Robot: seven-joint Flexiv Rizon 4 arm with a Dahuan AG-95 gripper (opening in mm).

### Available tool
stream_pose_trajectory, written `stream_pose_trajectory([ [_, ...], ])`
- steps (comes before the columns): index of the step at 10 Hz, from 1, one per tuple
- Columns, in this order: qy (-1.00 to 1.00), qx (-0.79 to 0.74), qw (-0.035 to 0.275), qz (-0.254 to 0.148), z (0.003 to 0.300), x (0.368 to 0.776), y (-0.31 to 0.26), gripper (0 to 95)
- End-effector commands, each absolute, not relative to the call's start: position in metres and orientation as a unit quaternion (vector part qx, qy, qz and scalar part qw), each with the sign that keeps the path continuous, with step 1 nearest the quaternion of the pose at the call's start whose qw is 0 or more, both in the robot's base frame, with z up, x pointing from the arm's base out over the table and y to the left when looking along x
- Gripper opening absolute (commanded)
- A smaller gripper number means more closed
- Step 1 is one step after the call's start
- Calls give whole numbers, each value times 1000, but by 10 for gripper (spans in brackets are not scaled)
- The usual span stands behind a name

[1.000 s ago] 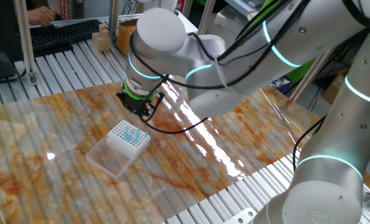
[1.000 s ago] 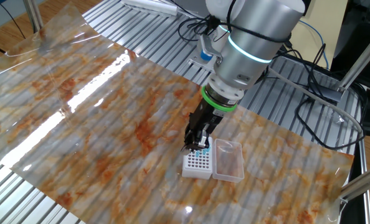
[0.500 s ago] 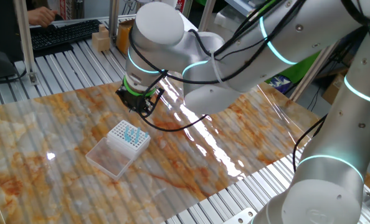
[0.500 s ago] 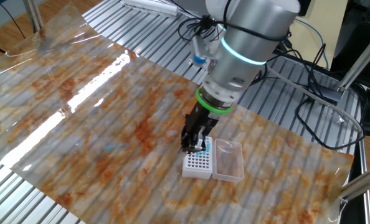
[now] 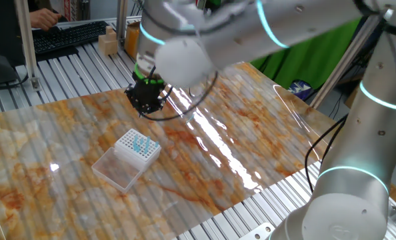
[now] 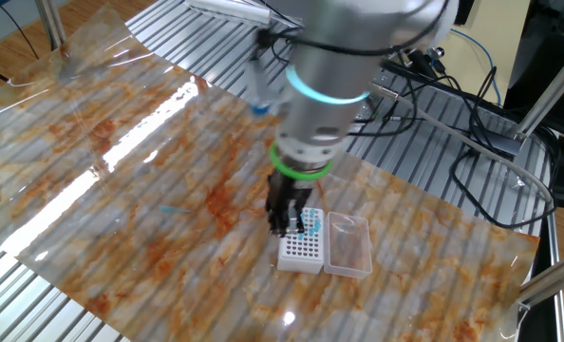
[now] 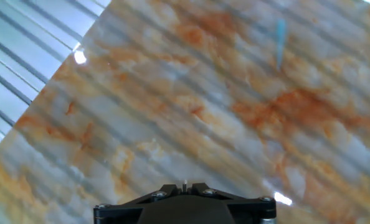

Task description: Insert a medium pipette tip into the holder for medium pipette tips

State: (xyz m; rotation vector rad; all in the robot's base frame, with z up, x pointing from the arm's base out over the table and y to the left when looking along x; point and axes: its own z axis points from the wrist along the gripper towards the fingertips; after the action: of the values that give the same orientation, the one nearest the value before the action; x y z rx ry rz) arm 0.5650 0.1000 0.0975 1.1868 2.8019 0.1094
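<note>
Ahead of jaws, medium pipette tip (image 7: 279, 38) lies flat on bench (image 7: 172, 112); jaw state unclear; thin tip may slip.

Marbled orange-grey table cover (image 5: 251, 143) and its surroundings

Beyond the cover's far edge: a black keyboard (image 5: 68, 35), a small wooden block (image 5: 107, 44) beside it; black cables (image 6: 472, 152) trail over the ribbed metal tabletop (image 6: 216, 57).

Motion blurs the arm; the end effector (image 5: 147, 100) fingers are indistinct, cut off in the hand view.
</note>
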Motion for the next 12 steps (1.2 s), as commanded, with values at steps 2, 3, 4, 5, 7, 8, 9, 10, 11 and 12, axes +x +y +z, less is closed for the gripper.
stream_pose_trajectory([
  [2,978,206,2,37,98,580,80,190],
  [3,984,177,-1,36,98,585,68,190],
  [4,987,159,-5,35,99,587,62,190],
  [5,991,130,-15,33,99,591,51,190],
  [7,997,67,-22,31,101,594,37,0],
  [8,998,46,-20,29,101,595,30,0],
  [9,999,26,-22,26,99,597,21,190],
  [10,1000,6,-20,12,99,597,16,0],
  [11,1000,-14,-19,4,99,598,12,0],
  [12,999,-38,-25,-9,100,598,5,0],
])
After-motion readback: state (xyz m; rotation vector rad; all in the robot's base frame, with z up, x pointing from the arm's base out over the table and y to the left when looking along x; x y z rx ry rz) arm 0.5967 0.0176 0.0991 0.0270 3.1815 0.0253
